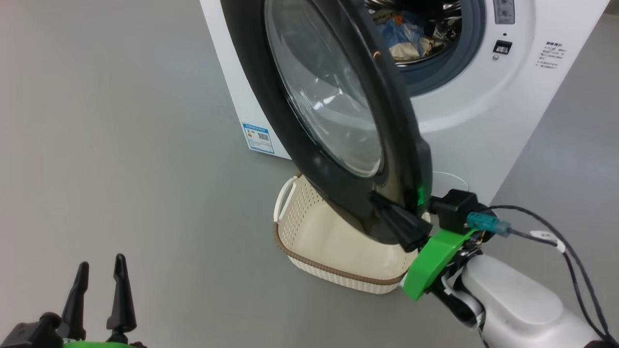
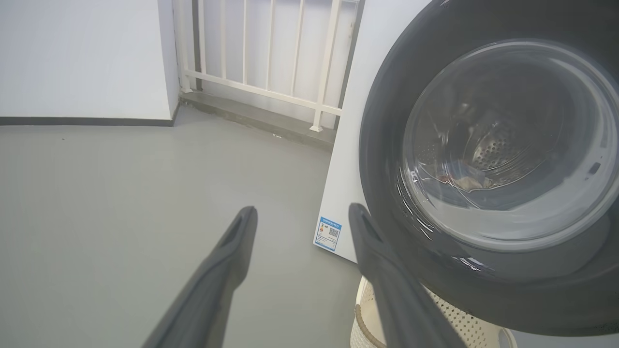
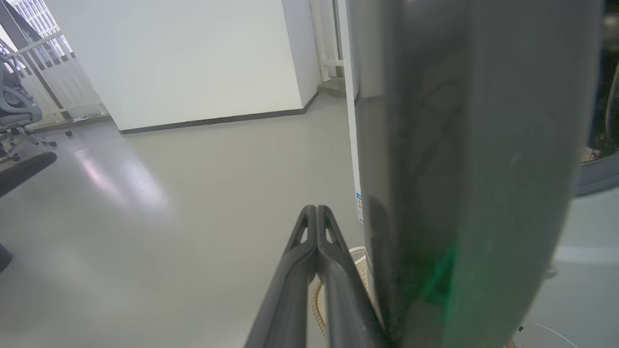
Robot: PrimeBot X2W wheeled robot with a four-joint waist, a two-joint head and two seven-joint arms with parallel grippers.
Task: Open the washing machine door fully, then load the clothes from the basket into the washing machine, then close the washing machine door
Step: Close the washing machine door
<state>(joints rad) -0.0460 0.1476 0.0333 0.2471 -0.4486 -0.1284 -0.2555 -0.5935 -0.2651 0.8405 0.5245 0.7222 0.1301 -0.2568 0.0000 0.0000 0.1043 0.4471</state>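
Head view: the round glossy black washing machine door (image 1: 324, 106) stands half swung over the cream-white perforated plastic basket (image 1: 333, 273), blue printed clothes (image 1: 404, 36) lying inside the white boxy washing machine (image 1: 464, 111); the right gripper (image 1: 382, 203), fingers pressed together on nothing, touches the door's outer face near its free edge. Closing well likely needs a steady push along the door's arc until it latches; the left gripper (image 1: 101, 263) idles, fingers apart.

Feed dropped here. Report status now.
Left gripper open, empty. Right gripper shut, against door near its bottom. Door partly open, clothes inside washing machine. Basket beneath door, not blocking.
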